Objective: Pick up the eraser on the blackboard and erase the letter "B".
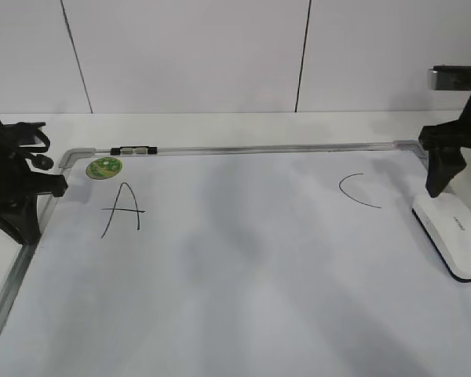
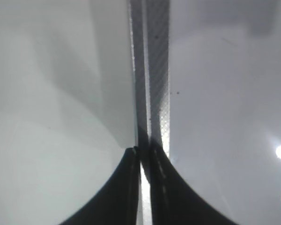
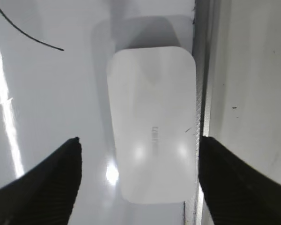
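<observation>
Whiteboard surface lies bare in the near half of the blackboard [image 1: 220, 298]; farther on, the eraser [image 1: 453, 233] lies flat at its right edge, beside the frame. Above the eraser hangs the right end effector [image 3: 138, 154], spread wide and released. Far left, beside the letter A [image 1: 123, 208] and green magnet [image 1: 104, 166], the left end effector [image 2: 144, 154] sits clenched over the frame.

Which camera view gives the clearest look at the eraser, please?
The right wrist view: the eraser fills the centre, seen from above between the open right gripper fingers. The exterior view shows it small, cut off at the right edge. The left wrist view shows none of it.
</observation>
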